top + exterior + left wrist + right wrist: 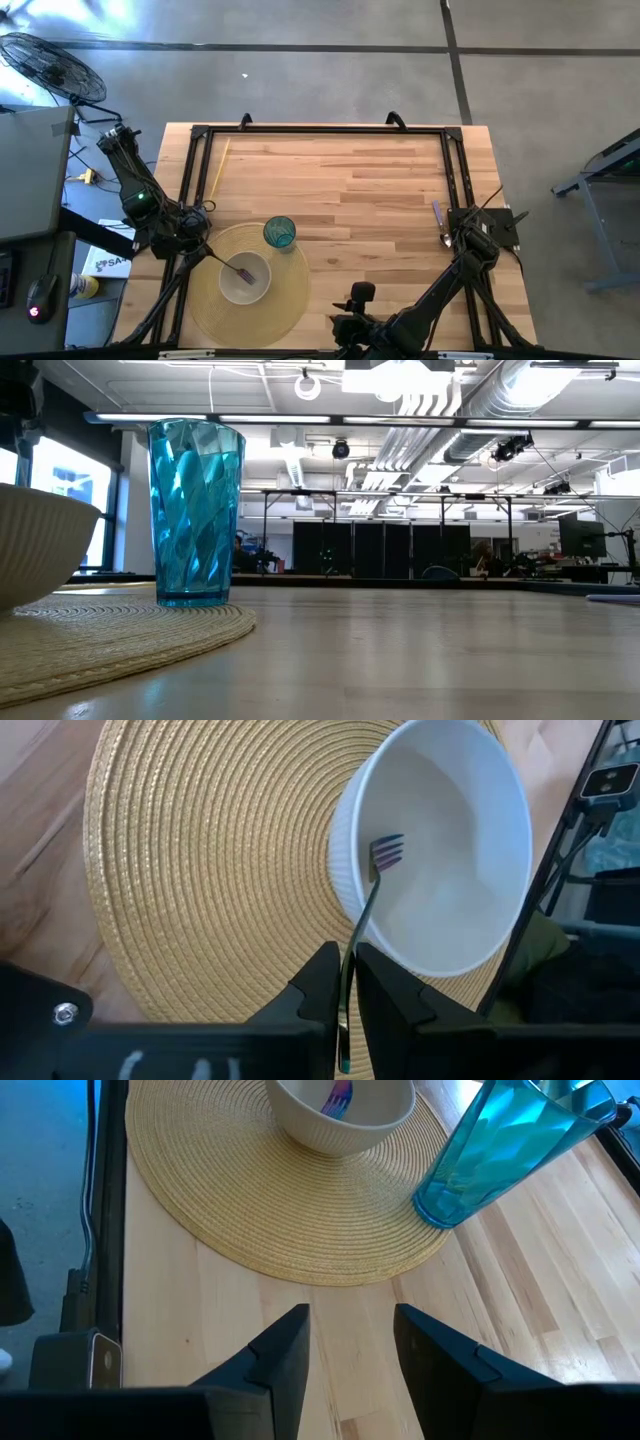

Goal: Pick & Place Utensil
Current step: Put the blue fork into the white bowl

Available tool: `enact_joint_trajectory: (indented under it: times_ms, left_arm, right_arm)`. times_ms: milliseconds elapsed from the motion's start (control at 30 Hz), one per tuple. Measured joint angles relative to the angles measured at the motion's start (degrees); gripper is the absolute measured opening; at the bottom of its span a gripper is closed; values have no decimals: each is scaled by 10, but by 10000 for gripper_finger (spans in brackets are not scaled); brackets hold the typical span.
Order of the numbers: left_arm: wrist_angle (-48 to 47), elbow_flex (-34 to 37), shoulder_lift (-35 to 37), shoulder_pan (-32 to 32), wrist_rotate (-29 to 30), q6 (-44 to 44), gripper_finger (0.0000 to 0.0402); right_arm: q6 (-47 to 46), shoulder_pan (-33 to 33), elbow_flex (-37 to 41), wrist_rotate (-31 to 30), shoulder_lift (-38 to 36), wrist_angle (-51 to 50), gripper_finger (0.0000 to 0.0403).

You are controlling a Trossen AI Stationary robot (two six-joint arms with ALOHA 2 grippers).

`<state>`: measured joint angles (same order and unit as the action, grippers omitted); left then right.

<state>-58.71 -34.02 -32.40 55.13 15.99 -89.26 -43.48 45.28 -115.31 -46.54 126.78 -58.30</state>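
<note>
Nearly done, it seems: on the wooden surface, near its front-left corner, the woven placemat carries the white bowl, and the fork already has its tines inside it. The left hand is clamped on the fork's handle; letting go is what remains. A blue tumbler stands just beside the bowl. The right hand, fingers apart and empty, waits near the middle of the front edge.

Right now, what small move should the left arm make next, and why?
Probably open the left gripper to drop the fork. Its fingers are shut on the handle, and the tines already sit inside the bowl on the placemat. The right gripper waits open.
</note>
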Motion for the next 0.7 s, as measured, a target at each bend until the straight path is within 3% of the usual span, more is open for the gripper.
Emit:
enact_joint_trajectory:
  times_ms: [433,700]
  left_arm:
    - [1,0,0,0,-5,-10,39]
    - [1,0,0,0,-7,-10,99]
  right_arm:
    - [0,0,0,0,0,0,141]
    - [0,0,0,0,0,0,141]
